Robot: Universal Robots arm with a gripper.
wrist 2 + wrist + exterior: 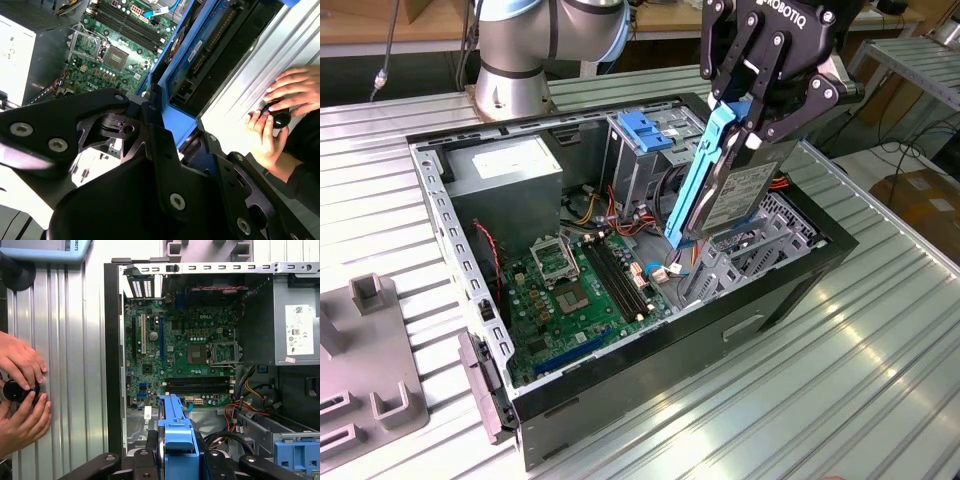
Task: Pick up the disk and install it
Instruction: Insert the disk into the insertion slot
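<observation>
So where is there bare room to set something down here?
Bare table slats at the exterior view's right of the case; a strip between it and the grey fixture. Crowded: cables under the disk the gripper holds; a person's hands beside the case.

— Look of the arm (520, 45)?
— Silver-grey, thick and tubular, rounded at the joint, with a paler blue-grey cap (605, 20).
— And the tool (752, 125)?
— Mostly matt black. Jointed link fingers (55, 125), pinned with bright silver screws (58, 145).
— Markings?
— White lettering (788, 12) across the tool's body in the exterior view.
</observation>
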